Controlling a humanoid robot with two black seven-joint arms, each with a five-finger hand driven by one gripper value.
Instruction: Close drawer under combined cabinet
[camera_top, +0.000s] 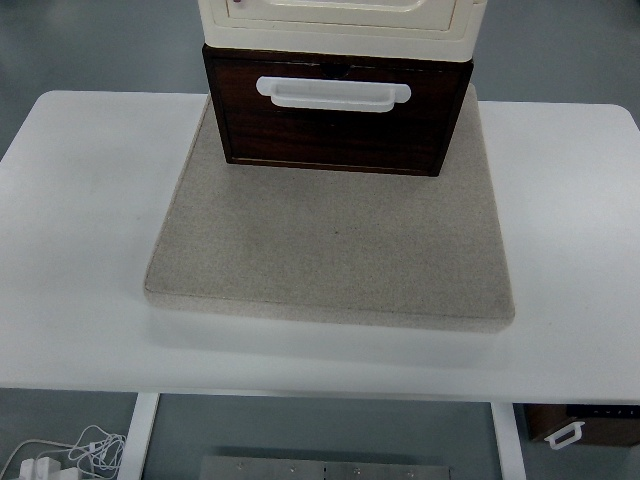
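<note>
A dark brown drawer with a white handle sits under a cream cabinet at the top middle of the top view. The drawer front juts slightly forward of the cabinet above it. Both stand at the far edge of a beige square mat. Neither of my hands shows in the picture.
The mat lies on a white table that spans the picture. Below the table's front edge lie white cables at the lower left, and a dark box with a white handle at the lower right.
</note>
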